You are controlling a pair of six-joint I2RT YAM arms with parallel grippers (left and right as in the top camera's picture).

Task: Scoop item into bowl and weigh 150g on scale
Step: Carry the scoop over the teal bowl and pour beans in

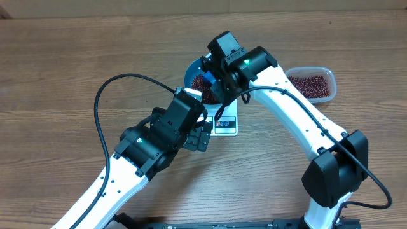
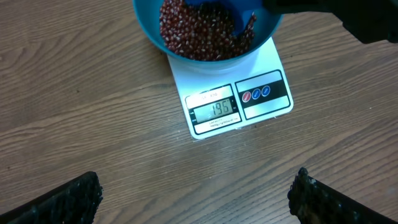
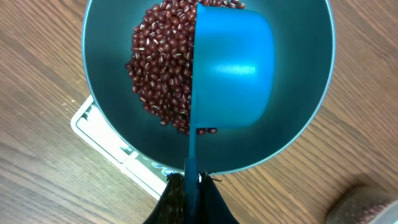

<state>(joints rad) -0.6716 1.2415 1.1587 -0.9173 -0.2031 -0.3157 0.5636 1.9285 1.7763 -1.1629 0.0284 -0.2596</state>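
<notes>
Overshoot risk: right gripper clamped scoop just ahead of fingers, inside bowl; more beans would push scale past target. Left gripper stood open.

Blue bowl, red-brown beans
White scale — grey display, red and blue buttons — on brown wood-grain table.

Beans in bowl; bowl on scale.
</notes>
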